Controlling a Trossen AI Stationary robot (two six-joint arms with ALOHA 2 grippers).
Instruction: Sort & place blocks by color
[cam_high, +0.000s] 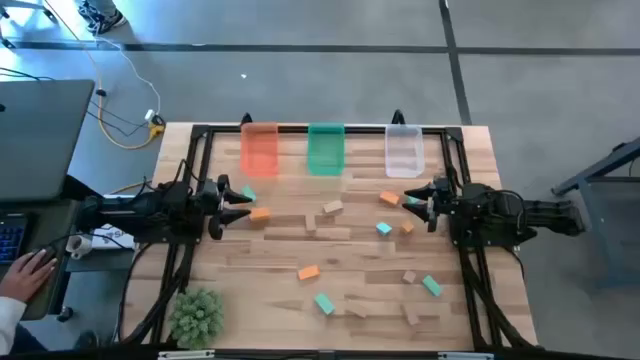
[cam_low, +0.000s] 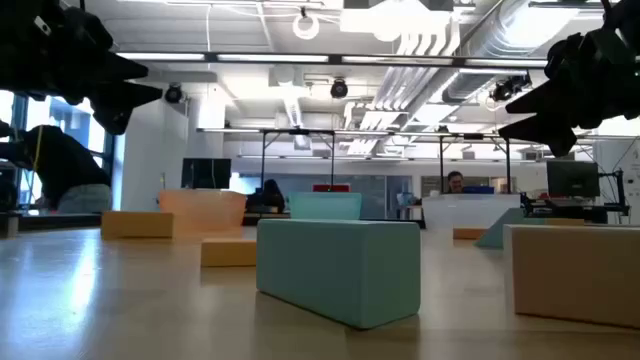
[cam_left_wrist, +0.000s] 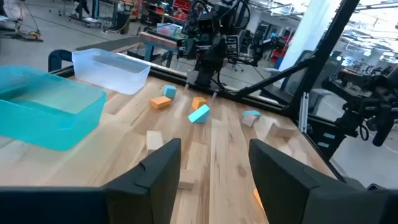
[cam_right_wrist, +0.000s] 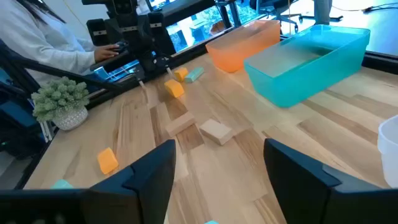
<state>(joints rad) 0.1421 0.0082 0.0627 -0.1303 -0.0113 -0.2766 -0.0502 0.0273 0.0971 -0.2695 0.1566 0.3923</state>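
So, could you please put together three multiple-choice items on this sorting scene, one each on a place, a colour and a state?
1. Where do the three bins stand?
A. In a row along the table's far edge
B. Stacked at the table's middle
C. Beside the potted plant

2. What colour is the middle bin?
A. Orange
B. Clear
C. Green

3. How are the two grippers?
A. Both open and empty
B. Both shut on blocks
C. Left shut on a block, right open

Answers:
1 A: the orange bin, green bin and clear bin line the far edge in the high view.
2 C: the green one stands between the other two.
3 A: the left gripper and right gripper each show spread fingers with nothing between, and the blocks lie on the table.
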